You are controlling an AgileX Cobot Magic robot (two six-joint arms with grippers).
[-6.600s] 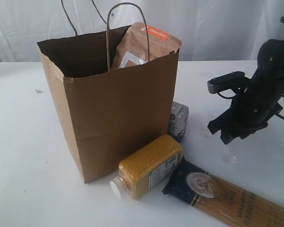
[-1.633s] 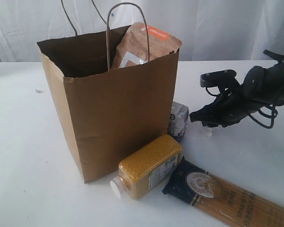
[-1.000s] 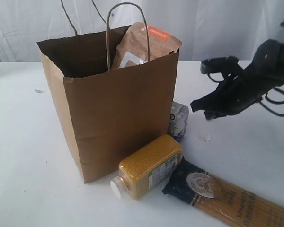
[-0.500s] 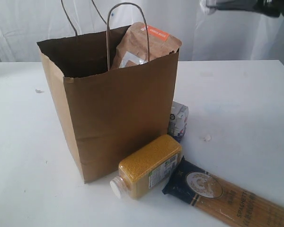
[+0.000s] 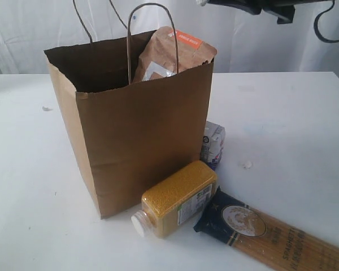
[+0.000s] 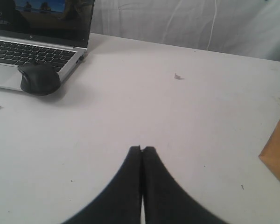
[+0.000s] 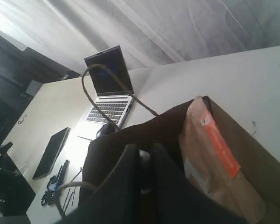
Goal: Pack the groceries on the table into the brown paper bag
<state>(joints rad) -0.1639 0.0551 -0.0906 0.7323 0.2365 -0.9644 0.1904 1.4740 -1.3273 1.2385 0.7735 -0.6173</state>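
Observation:
The brown paper bag (image 5: 141, 135) stands upright on the white table (image 5: 294, 124), and the brown pouch with orange label (image 5: 169, 53) sticks out of its top. In front of it the yellow-grain bottle (image 5: 178, 197) lies on its side beside the spaghetti pack (image 5: 271, 234). The small white-blue carton (image 5: 213, 144) stands at the bag's right side. My right gripper (image 5: 206, 3) hangs high over the bag (image 7: 252, 154), shut on a small white scrap (image 7: 144, 156). Away from the groceries, my left gripper (image 6: 142, 148) is shut over bare table. The jar and the can are out of view.
A laptop (image 6: 32, 37) and a black mouse (image 6: 39, 78) sit on the table beyond the left gripper. A white speck (image 5: 246, 165) lies right of the carton. The bag's loop handles (image 5: 152, 34) stand up above its rim. A white curtain closes the back.
My right gripper has risen from low over the table at the right and moved left to above the bag's open top. The groceries and the bag have not moved.

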